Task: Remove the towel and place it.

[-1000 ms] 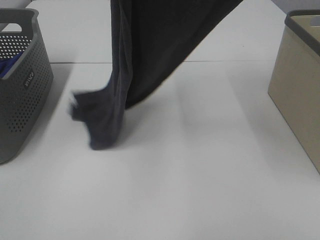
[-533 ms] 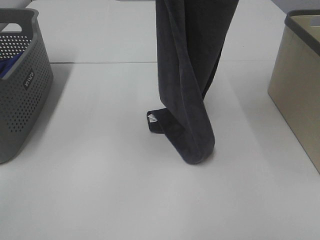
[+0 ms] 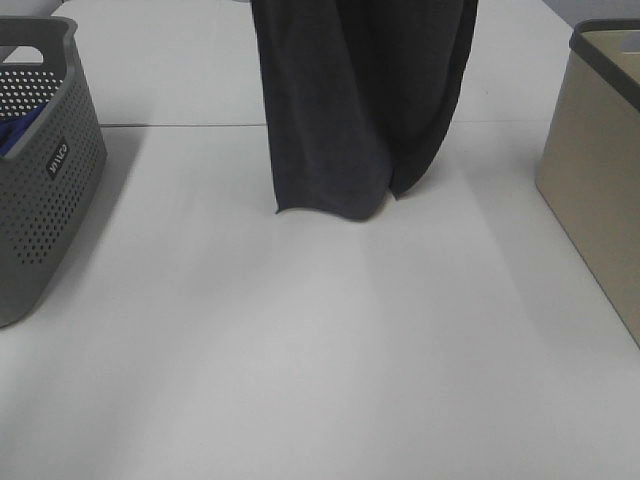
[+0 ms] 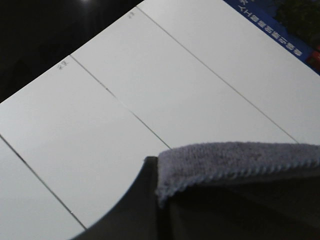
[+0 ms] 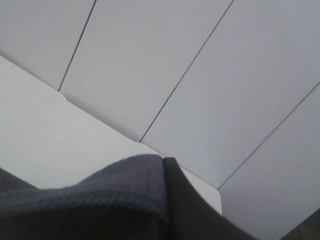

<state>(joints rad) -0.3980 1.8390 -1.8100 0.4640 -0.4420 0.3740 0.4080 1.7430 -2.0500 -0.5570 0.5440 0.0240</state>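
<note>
Towel [image 3: 360,110]: hangs in charcoal folds over the table [image 3: 330,340]'s far middle, lower hem close to the tabletop. Left gripper [image 4: 159,172], right gripper [image 5: 167,165]: clamp its top hem, jaws closed. Grey basket [image 3: 50,160] at table's left edge, beige bin [image 3: 600,170] at right.

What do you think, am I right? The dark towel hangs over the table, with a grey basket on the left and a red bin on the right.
Nearly. The bin is beige, not red, as the exterior high view shows. The towel does hang over the table, with the grey basket on the left.
</note>
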